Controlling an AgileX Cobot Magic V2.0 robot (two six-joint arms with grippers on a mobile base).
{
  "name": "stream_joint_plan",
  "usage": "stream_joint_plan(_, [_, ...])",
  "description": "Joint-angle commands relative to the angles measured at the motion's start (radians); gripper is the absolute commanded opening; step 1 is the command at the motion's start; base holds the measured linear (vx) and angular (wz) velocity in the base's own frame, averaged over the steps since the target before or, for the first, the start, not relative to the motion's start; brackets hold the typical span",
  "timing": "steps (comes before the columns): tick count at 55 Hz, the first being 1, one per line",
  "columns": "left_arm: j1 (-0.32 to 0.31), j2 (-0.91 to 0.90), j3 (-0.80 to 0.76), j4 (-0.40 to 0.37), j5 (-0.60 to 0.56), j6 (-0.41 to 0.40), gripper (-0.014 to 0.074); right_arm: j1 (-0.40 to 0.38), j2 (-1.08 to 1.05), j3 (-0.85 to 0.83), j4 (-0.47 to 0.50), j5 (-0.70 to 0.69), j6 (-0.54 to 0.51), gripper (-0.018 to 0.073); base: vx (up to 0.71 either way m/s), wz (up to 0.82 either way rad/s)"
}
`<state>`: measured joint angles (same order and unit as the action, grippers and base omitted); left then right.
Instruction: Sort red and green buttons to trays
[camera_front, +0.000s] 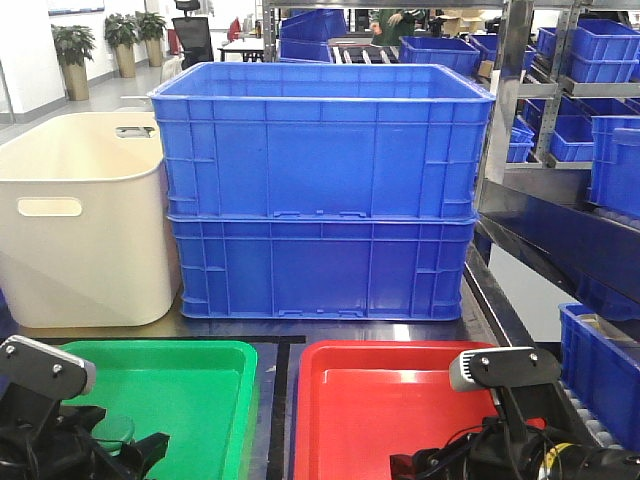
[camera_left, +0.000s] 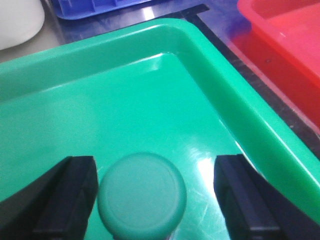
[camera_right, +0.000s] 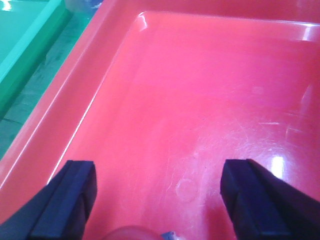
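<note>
A green-capped button (camera_left: 142, 195) stands cap-up inside the glossy green tray (camera_left: 215, 65). Just beside it on the right lies the red tray (camera_front: 390, 400), rims apart, both shallow.

No readable text, labels, brands or numbers on any surface in view

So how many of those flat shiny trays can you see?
2. The green tray sits in front on the left, the red tray beside it on the right, both before the stacked blue crates. More could be hidden out of view.
</note>
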<state>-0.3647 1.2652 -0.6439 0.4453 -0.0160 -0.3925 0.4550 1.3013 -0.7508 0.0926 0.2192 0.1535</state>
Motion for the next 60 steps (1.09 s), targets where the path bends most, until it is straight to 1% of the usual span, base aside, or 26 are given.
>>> stream_joint_plan(1, [-0.009, -0.067, -0.035, -0.007, -0.110, -0.010, 0.0602, -0.005, -0.025, -0.034, 0.001, -0.080, 0.000, 0.0578, 0.00, 0.00])
stream_joint_plan(6, [-0.009, -0.135, -0.035, -0.007, -0.136, -0.010, 0.0588, -0.005, -0.025, -0.034, -0.002, -0.079, 0.000, 0.0578, 0.00, 0.00])
stream_joint_plan(17, [-0.009, -0.303, -0.035, -0.007, -0.119, -0.009, 0.0568, -0.005, -0.025, -0.034, -0.002, -0.075, 0.000, 0.0578, 0.00, 0.00])
stream_joint_plan(25, [-0.009, -0.375, -0.035, -0.007, -0.118, -0.009, 0.0557, -0.005, -0.025, -0.034, -0.002, -0.075, 0.000, 0.0578, 0.00, 0.00])
stream_joint_plan(49, [-0.009, -0.383, -0.035, -0.007, -0.103, -0.009, 0.0556, -0.005, -0.025, -0.034, -0.002, -0.075, 0.000, 0.0578, 0.00, 0.00])
stream_joint_plan(57, [-0.008, -0.392, -0.011, -0.007, -0.096, 0.006, 0.0549, -0.005, -0.025, -0.034, -0.002, -0.075, 0.000, 0.0578, 0.00, 0.00])
stream_joint_plan(60, [-0.007, -0.428, 0.015, -0.019, -0.091, 0.030, 0.0529, -0.005, -0.025, -0.034, -0.002, -0.074, 0.000, 0.0578, 0.00, 0.00])
